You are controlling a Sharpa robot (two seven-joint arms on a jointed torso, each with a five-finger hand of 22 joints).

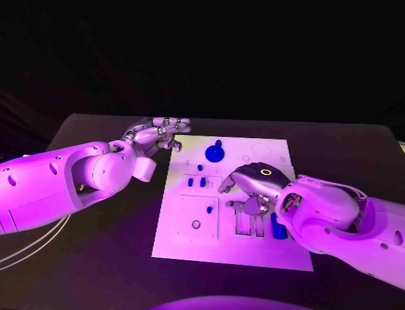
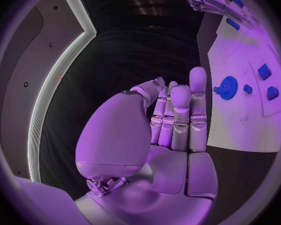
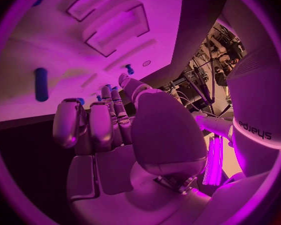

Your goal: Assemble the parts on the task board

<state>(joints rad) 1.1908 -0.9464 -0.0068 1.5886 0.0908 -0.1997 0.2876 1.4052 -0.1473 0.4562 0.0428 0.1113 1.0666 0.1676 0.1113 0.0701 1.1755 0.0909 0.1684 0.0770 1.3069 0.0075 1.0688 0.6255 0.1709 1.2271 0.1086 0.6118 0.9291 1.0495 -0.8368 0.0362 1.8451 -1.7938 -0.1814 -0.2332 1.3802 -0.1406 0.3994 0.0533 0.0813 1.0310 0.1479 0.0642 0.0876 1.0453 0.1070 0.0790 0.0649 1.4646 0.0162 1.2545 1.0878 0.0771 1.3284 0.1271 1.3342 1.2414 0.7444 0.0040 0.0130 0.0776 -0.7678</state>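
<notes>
My right robot hand [image 1: 250, 188] hangs over the board [image 1: 188, 242] at its slots, fingers curled; whether it pinches a part I cannot tell. Beyond lies the gear [image 1: 215, 154]. My left robot hand [image 1: 154, 137] idles, fingers together, empty. Picking up a part seems next.

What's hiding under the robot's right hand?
The right hand hovers over the white task board. Beside it show slots and a long blue part. Whatever lies directly under the palm is covered.

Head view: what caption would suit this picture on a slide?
Right hand lowered over the white task board among blue parts, left hand hovering at the board's far corner.
</notes>
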